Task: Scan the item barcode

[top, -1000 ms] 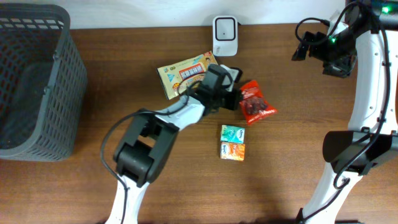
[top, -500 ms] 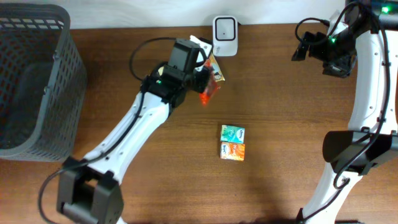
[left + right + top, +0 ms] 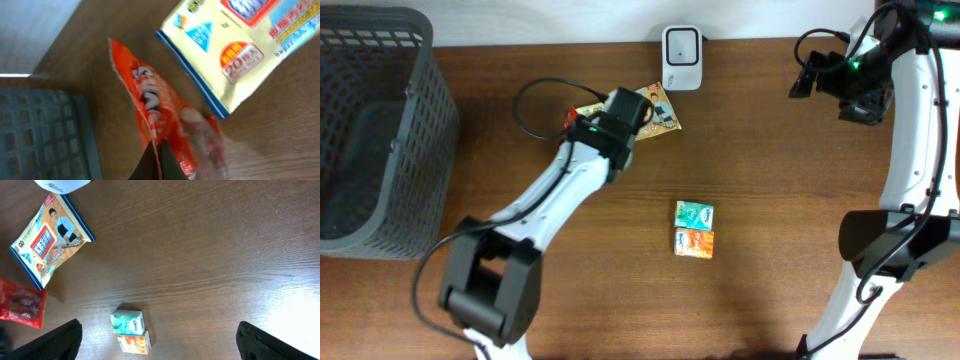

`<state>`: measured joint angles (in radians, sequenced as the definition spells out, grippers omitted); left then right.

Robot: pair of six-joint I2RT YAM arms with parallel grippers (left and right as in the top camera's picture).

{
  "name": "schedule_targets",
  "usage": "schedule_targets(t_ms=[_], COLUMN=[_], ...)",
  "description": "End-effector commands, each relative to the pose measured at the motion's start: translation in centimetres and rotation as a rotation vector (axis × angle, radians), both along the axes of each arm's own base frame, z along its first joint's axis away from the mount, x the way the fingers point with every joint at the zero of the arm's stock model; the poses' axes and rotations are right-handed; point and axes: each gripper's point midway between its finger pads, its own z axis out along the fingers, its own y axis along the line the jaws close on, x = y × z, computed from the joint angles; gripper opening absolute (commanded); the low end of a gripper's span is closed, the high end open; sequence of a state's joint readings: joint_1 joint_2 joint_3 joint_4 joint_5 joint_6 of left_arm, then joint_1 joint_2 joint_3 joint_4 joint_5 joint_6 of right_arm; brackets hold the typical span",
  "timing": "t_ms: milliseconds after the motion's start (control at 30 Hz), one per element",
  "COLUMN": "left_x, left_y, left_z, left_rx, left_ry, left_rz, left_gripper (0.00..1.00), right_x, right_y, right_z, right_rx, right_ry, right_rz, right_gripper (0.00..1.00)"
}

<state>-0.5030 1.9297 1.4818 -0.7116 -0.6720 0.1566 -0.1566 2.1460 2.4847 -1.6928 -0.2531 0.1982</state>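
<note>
1. The red snack packet (image 3: 160, 115) is a thin, soft film pouch and is probably very light. It hangs crumpled from the left gripper (image 3: 159, 162), whose jaws are pinched tight on one edge of it. It looks lifted off the surface (image 3: 800, 200), toward the far side and left of centre.
2. The film is likely slippery, and the lumpy contents can shift, so the pouch flops and folds instead of staying flat. A flat sealed edge is the safest place to hold it, since squeezing the middle would crush what is inside.
3. No barcode shows in any view, so it cannot be told which face carries it.
4. The scanner (image 3: 681, 45) stands at the far edge, to the right of the held pouch.
5. The yellow packet (image 3: 660, 108) lies flat between the pouch and the scanner, partly hidden under the left wrist. It is the thing most likely to get in the way.
6. The teal box (image 3: 694, 214) and orange box (image 3: 694, 242) touch each other nearer in, well apart from that route. The basket (image 3: 435, 140) sits at the far left.
7. The right gripper (image 3: 159, 330) hangs high at the far right with its jaws spread wide and empty.
</note>
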Motion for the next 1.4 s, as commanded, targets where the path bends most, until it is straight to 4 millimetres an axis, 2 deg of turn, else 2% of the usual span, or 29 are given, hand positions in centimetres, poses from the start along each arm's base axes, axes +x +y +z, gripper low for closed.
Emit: schedule_targets(t_ms=[0, 67, 167, 200, 267, 367, 400, 433, 467, 533, 567, 600, 633, 667, 700, 733, 800, 867, 900, 933, 1100, 1233, 1300, 1367], left_x=[-1.2, -1.9, -2.9, -3.5, -4.5, -5.1, -5.1, -5.0, -4.7, -4.1, -3.7, -3.4, -3.1, -2.8, -2.4, -1.9, -1.8, -2.2, -2.7, -3.1, -5.5, -7.1, -7.4, -7.3], left_y=[-2.2, -3.9, -7.4, -9.5, -12.4, -15.2, -15.8, -16.2, -16.6, -16.7, -16.4, -16.0, -15.4, -14.7, -13.6, -12.2, -9.6, -8.8, -8.8, -9.1, -11.3, -11.2, -11.1, -11.1], left_z=[-3.5, -4.5, -5.2, -5.7, -6.3, -5.6, -5.1, -4.3, -2.7, 0.7, 2.9, 5.0, 6.5, 7.7, 8.7, 8.8, 7.3, 4.9, 3.1, 1.4, -4.9, -9.3, -9.9, -9.6], left_rx=[0.049, 0.045, -0.048, -0.124, -0.258, -0.436, -0.474, -0.501, -0.532, -0.573, -0.592, -0.611, -0.623, -0.629, -0.634, -0.633, -0.611, -0.633, -0.663, -0.687, -0.735, -0.66, -0.651, -0.653], left_ry=[0.051, 0.061, 0.064, 0.099, 0.169, 0.228, 0.239, 0.248, 0.249, 0.232, 0.213, 0.195, 0.181, 0.166, 0.151, 0.15, 0.197, 0.28, 0.344, 0.395, 0.577, 0.666, 0.684, 0.681], left_rz=[-0.02, -0.044, -0.085, -0.132, -0.19, -0.203, -0.205, -0.213, -0.221, -0.224, -0.223, -0.221, -0.212, -0.201, -0.182, -0.151, -0.081, -0.045, -0.034, -0.028, -0.027, 0.007, 0.016, 0.014], left_gripper=[0.0, 0.0, 0.0, 0.0, 0.0, 0.01, 0.14, 0.31, 0.31, 0.55, 0.64, 0.66, 0.72, 0.73, 0.72, 0.59, 0.28, 0.12, 0.03, 0.0, 0.0, 0.0, 0.0, 0.0], right_x=[-0.1, 0.0, 0.0, 0.0, 0.0, 0.0, 0.0, 0.0, 0.0, 0.0, 0.0, 0.0, 0.0, 0.0, 0.0, 0.0, 0.0, 0.0, 0.0, 0.0, 0.0, 0.0, 0.0, 0.0], right_y=[0.3, 0.3, 0.3, 0.3, 0.3, 0.3, 0.3, 0.3, 0.3, 0.3, 0.3, 0.3, 0.3, 0.3, 0.3, 0.3, 0.3, 0.3, 0.3, 0.3, 0.3, 0.3, 0.3, 0.3], right_z=[-0.2, -0.2, -0.2, -0.2, -0.2, -0.2, -0.2, -0.2, -0.2, -0.2, -0.2, -0.2, -0.2, -0.2, -0.2, -0.2, -0.2, -0.2, -0.2, -0.2, -0.2, -0.2, -0.2, -0.2], right_rx=[0.004, 0.003, 0.003, 0.003, 0.003, 0.003, 0.003, 0.003, 0.003, 0.003, 0.003, 0.003, 0.003, 0.003, 0.003, 0.003, 0.003, 0.003, 0.003, 0.003, 0.003, 0.003, 0.003, 0.003], right_ry=[0.006, 0.005, 0.004, 0.003, 0.003, 0.004, 0.003, 0.004, 0.003, 0.004, 0.004, 0.003, 0.003, 0.003, 0.003, 0.004, 0.003, 0.004, 0.004, 0.003, 0.004, 0.003, 0.003, 0.003], right_rz=[0.017, 0.017, 0.017, 0.017, 0.017, 0.017, 0.017, 0.017, 0.017, 0.017, 0.017, 0.017, 0.017, 0.017, 0.017, 0.017, 0.017, 0.017, 0.017, 0.017, 0.017, 0.017, 0.017, 0.017], right_gripper=[0.98, 0.98, 0.98, 0.98, 0.98, 0.99, 0.98, 0.98, 0.98, 0.98, 0.98, 0.98, 0.98, 0.98, 0.98, 0.98, 0.98, 0.98, 0.98, 0.98, 0.98, 0.98, 0.99, 0.98])
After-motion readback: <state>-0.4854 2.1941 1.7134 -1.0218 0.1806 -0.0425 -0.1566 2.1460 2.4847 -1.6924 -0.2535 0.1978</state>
